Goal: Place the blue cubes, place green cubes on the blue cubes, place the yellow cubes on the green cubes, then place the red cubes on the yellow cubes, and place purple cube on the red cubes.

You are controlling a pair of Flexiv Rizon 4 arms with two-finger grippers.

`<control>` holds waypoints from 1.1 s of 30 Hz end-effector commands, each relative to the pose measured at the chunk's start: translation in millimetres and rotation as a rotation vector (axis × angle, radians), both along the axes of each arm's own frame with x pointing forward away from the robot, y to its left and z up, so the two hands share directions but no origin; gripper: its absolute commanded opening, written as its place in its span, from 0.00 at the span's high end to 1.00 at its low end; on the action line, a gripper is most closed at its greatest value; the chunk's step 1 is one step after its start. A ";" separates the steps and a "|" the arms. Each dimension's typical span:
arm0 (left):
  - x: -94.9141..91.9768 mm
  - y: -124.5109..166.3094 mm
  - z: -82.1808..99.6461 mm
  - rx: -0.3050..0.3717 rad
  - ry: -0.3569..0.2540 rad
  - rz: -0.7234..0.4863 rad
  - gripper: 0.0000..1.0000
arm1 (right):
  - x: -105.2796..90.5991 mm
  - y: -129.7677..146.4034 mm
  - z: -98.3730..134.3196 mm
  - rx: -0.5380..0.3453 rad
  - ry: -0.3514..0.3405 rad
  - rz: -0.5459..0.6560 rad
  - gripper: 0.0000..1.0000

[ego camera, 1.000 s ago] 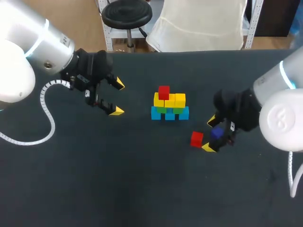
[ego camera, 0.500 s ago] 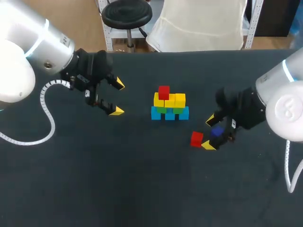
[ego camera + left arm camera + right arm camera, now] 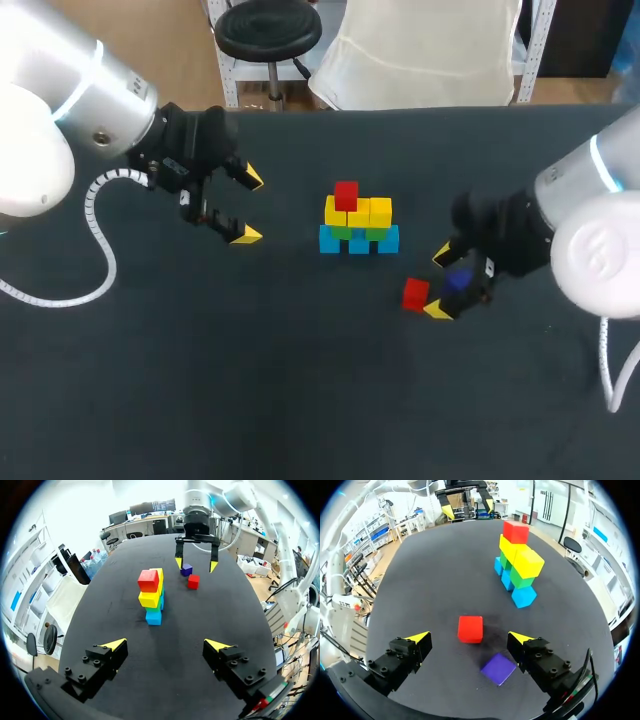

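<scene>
Dark bench point(image 3: 300, 400) carries a small tower in its middle — blue cubes point(image 3: 359, 241) lowest, then green cubes point(image 3: 520, 578), yellow cubes point(image 3: 360, 212), one red cube point(image 3: 346, 194). A second red cube point(image 3: 415, 294) lies near the right pincer point(image 3: 439, 283), spread with the purple cube point(image 3: 458, 281) between its fingers, not pinched. The left pincer point(image 3: 250, 207) hangs spread, well apart.

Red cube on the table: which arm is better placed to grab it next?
Right. The right gripper, open, hangs just beside the red cube; the left gripper sits on the far side of the stack.
</scene>
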State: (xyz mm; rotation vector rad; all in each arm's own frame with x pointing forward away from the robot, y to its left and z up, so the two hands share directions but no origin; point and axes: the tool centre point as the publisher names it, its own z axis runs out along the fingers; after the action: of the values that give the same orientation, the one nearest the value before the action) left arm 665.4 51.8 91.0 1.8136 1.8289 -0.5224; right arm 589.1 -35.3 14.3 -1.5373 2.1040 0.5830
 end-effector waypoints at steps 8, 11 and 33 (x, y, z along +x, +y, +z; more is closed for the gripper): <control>0.4 0.8 -0.6 -0.001 -0.001 -0.002 0.00 | -4.7 5.3 -13.6 -0.033 -0.058 -0.027 0.00; 0.4 0.8 -0.6 -0.001 -0.001 -0.002 0.00 | -4.8 7.2 -12.3 -0.024 -0.057 -0.021 0.00; 0.4 0.8 -0.6 -0.001 -0.001 -0.002 0.00 | -0.8 14.6 -16.5 -0.004 -0.034 0.022 0.34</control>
State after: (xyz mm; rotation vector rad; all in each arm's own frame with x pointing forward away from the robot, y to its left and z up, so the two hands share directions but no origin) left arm 665.4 51.8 91.0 1.8136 1.8289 -0.5224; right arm 584.6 -21.3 -0.5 -1.5583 2.0703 0.5442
